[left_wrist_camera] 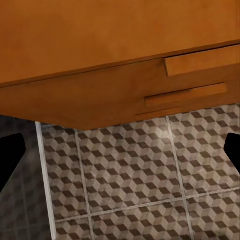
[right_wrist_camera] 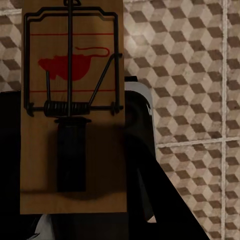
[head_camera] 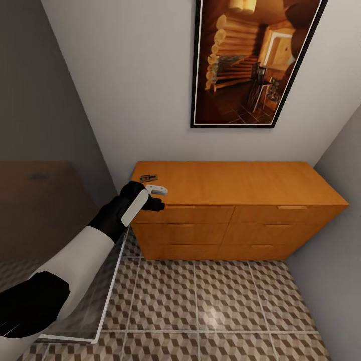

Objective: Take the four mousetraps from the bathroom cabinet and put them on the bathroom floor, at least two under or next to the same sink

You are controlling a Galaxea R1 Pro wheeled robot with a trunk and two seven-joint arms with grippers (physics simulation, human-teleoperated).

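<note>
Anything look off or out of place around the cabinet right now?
Nothing damaged or spilled. One mousetrap lies on the cabinet top near its left corner, beside the left gripper. Another mousetrap sits held in the right gripper, above the tiled floor.

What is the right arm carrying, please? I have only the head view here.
Observer: The right wrist view shows a mousetrap that looks clamped by the right fingers, above the tiled bathroom floor.
Operator: Thank you. Are the left fingers holding anything?
Observer: No. The left fingers stand wide apart with nothing between them.
Operator: What does that wrist camera look at?
Observer: The cabinet front near its corner, with drawer handles, and floor tiles beyond it.
</note>
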